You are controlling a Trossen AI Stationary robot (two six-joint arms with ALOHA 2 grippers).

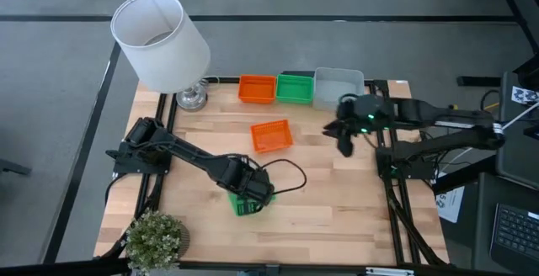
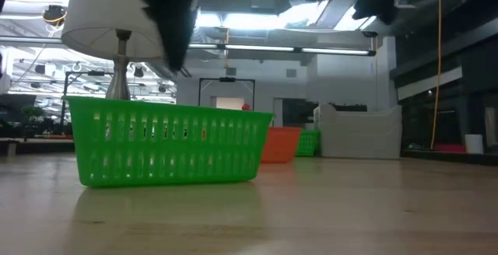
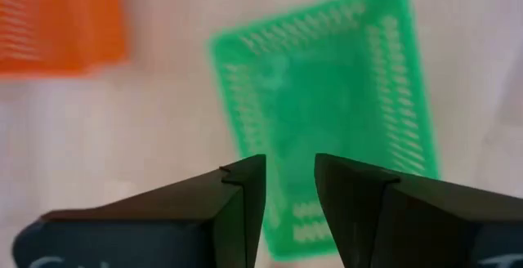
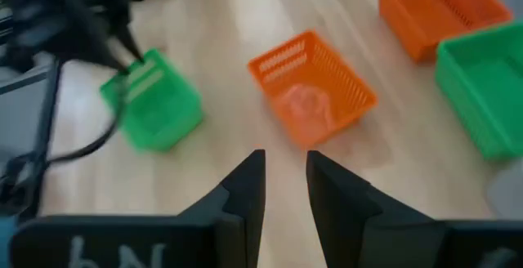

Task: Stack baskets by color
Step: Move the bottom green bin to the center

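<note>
A green basket (image 1: 245,204) (image 3: 327,113) stands upright on its bottom near the table's front middle. My left gripper (image 1: 253,192) (image 3: 290,166) hangs open just above it, pointing steeply down; in the low view its dark fingertip (image 2: 180,67) ends above the basket's rim (image 2: 167,107). A loose orange basket (image 1: 271,135) (image 4: 315,88) sits at mid-table. At the far edge stand an orange basket (image 1: 257,88), a green basket (image 1: 295,87) and a grey-white basket (image 1: 338,87) in a row. My right gripper (image 1: 345,144) (image 4: 285,160) is open and raised at the right, holding nothing.
A white-shaded lamp (image 1: 160,40) stands at the far left corner, its metal base (image 1: 191,98) beside the orange basket. A small potted plant (image 1: 156,238) sits at the near left corner. A black cable (image 1: 290,175) loops over the table by my left gripper. Bare wood lies at the near right.
</note>
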